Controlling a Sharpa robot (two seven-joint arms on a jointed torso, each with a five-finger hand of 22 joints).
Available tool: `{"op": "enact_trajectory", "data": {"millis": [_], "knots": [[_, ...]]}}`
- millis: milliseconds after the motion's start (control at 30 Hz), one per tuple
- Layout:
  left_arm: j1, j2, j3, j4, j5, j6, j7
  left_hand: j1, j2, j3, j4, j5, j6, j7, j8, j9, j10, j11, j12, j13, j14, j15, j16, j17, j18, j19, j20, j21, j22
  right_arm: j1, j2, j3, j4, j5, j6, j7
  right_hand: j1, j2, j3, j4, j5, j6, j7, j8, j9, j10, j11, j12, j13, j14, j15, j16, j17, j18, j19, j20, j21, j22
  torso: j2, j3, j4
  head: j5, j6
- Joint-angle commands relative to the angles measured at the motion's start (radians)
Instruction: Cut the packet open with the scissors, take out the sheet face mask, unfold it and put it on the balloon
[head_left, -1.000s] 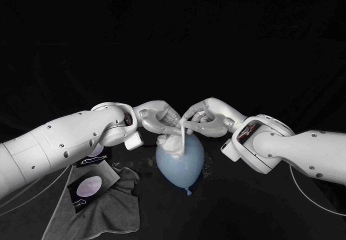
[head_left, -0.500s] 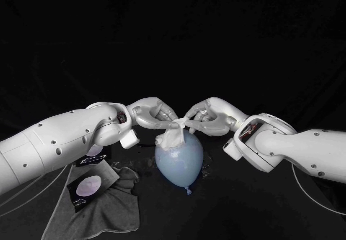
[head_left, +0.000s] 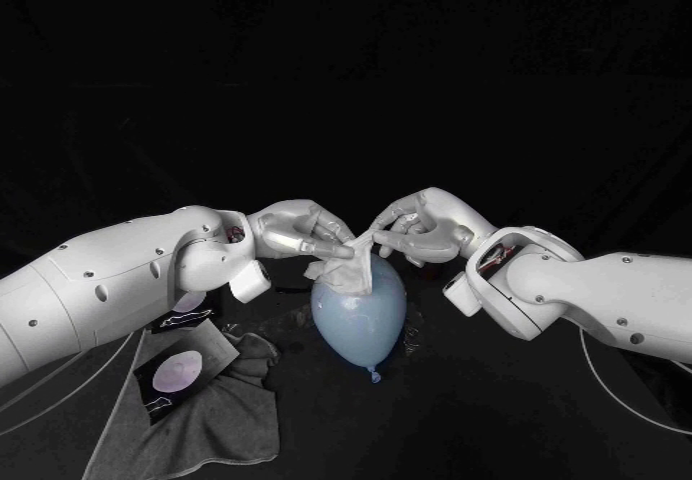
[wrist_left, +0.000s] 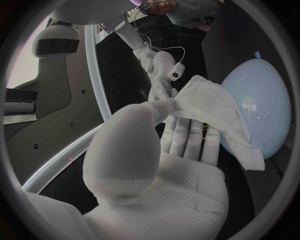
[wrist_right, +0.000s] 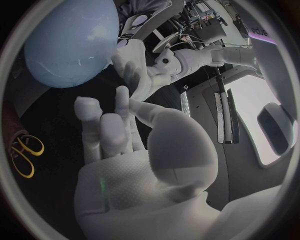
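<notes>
- Left hand (head_left: 300, 232): the thumb presses the sheet face mask (head_left: 346, 266) against the fingers (wrist_left: 187, 137), a firm grasp.
- Right hand (head_left: 418, 228): the fingertips pinch the mask's upper right corner, and the other fingers are spread.
- The mask is crumpled and still partly folded, hanging between the hands over the far end of the balloon (head_left: 361, 315).
- The balloon lies on the black table (head_left: 505, 420) with its knot toward the near side.
- Near left: the packet (head_left: 176, 375) lies on a grey cloth (head_left: 202, 425).
- The scissors (wrist_right: 24, 150), with yellow handles, stand in a brown holder apart from the right hand.
</notes>
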Motion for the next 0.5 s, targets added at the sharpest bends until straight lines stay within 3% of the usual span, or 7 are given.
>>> {"op": "enact_trajectory", "data": {"millis": [33,233,300,500], "knots": [[0.001,0.001,-0.001,-0.001,0.099,0.119,-0.038,-0.012,0.006,0.007,-0.017,0.000,-0.012,0.002,0.005,0.091,0.004,0.001,-0.003,0.001,0.005,-0.001,0.004,0.004,0.012,0.006,-0.002,0.012,0.007,0.001,0.005,0.001,-0.017,0.049,-0.053,0.006,-0.005,0.000,0.000,0.009,-0.001,-0.003,0.004,0.001,0.144,-0.005,0.000,-0.005,0.001,-0.005,0.001,-0.005,-0.001,0.014,-0.007,0.003,-0.007,-0.001,-0.001,0.0005,-0.0005,0.002,0.006],[0.001,0.002,-0.004,-0.006,0.169,0.071,-0.035,-0.046,0.042,0.017,-0.029,0.000,-0.051,0.012,0.025,0.124,-0.022,0.011,-0.010,-0.001,-0.004,0.007,-0.003,0.011,0.010,-0.004,-0.004,0.035,0.021,0.001,0.018,0.001,-0.033,0.083,-0.041,0.009,0.000,0.003,0.003,0.008,-0.001,-0.003,0.003,0.002,0.146,-0.005,-0.001,-0.005,0.003,-0.001,0.000,0.003,0.011,0.012,-0.001,0.003,0.008,0.006,-0.001,0.0004,0.0008,0.002,0.013],[0.001,0.003,-0.005,-0.008,0.181,0.041,-0.031,-0.055,0.058,0.018,-0.036,0.001,-0.084,0.017,0.056,0.158,-0.037,0.016,-0.007,-0.001,-0.012,0.010,-0.008,0.016,0.010,-0.012,-0.004,0.050,0.030,0.001,0.020,0.001,-0.031,0.090,-0.031,0.009,0.003,0.004,0.005,0.008,-0.001,-0.002,0.003,0.003,0.148,-0.003,-0.002,-0.004,0.005,0.001,0.000,0.007,0.017,0.011,0.002,0.003,0.014,0.009,-0.001,0.0003,-0.0005,0.002,0.014],[0.001,0.000,-0.007,-0.014,0.201,-0.039,-0.022,-0.064,0.063,0.024,-0.035,0.000,-0.115,0.024,0.091,0.195,-0.053,0.020,-0.009,-0.002,0.002,0.009,-0.005,0.024,0.012,-0.015,-0.008,0.076,0.045,0.001,0.015,0.001,-0.013,0.104,-0.019,0.016,0.009,0.001,0.004,0.006,-0.003,0.008,-0.002,0.009,0.157,0.010,-0.006,0.003,0.014,0.019,-0.004,0.044,0.066,0.003,0.026,0.001,0.068,0.033,0.000,-0.0002,-0.0002,-0.001,0.015]]}}
